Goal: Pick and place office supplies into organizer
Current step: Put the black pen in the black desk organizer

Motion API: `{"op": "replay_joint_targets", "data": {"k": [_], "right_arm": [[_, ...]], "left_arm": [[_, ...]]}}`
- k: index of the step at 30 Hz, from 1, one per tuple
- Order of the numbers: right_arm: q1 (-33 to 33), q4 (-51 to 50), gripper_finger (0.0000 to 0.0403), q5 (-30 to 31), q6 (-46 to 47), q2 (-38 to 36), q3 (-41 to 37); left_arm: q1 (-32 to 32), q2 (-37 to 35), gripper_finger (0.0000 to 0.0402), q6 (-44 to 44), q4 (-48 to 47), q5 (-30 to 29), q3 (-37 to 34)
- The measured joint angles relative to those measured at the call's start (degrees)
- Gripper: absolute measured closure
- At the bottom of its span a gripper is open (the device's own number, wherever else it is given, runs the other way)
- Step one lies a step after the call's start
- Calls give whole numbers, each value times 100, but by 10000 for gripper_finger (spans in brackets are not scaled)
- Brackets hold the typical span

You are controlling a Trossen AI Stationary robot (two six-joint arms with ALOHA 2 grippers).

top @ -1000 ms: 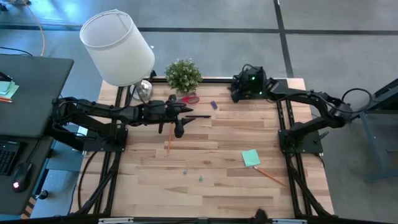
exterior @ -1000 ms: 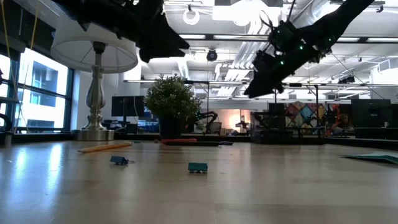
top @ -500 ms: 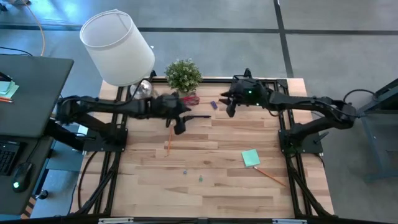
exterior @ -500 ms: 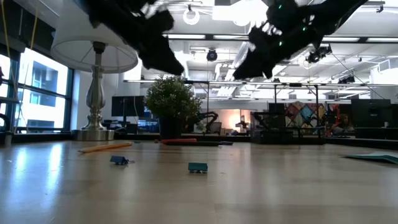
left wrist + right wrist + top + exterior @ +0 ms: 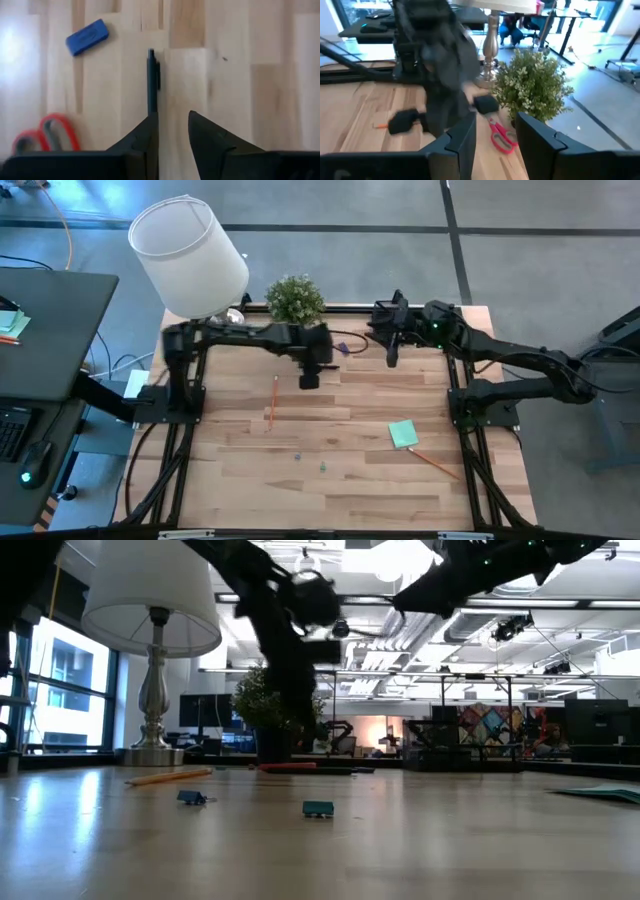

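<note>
My left gripper [image 5: 171, 117] [image 5: 309, 378] is open and points down over a dark pen [image 5: 152, 82] that lies flat on the wood. The pen's near end disappears behind one finger [image 5: 148, 127]. Beside it lie a blue-purple piece [image 5: 87, 36] [image 5: 345, 348] and red-handled scissors [image 5: 46, 134] [image 5: 500, 135]. My right gripper [image 5: 495, 125] [image 5: 391, 352] is open and hovers near the far edge, right of the purple piece. An orange pencil [image 5: 272, 402], a mint-green pad [image 5: 403, 433] and a second pencil [image 5: 435, 462] lie flat. The organizer does not show plainly.
A potted plant [image 5: 295, 300] and a lamp [image 5: 190, 255] stand at the far edge, close behind both grippers. Two small pieces [image 5: 297, 457] [image 5: 323, 467] lie mid-table, also in the low view [image 5: 192, 798] [image 5: 318, 809]. Bare wood [image 5: 340, 500] fills the near half.
My left arm has come down toward the table. Its gripper has moved toward the table's right and now stands over the dark pen. My right gripper has risen. Nothing on the table has moved.
</note>
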Motion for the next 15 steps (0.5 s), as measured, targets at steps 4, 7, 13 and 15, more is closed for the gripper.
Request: {"op": "replay_joint_targets", "data": {"k": [4,7,13,15], "right_arm": [[24,-397,274,-10,-145,-166,0],[26,-537,274,-14,-182,-266,0],[26,-576,274,-63,-179,-354,0],[26,-599,274,-66,-156,-357,0]], "left_arm": [[42,605,295,103,-326,-21,600],[56,886,285,174,-363,-28,871],[310,1066,279,254,-504,90,942],[418,1142,284,251,-469,196,942]]}}
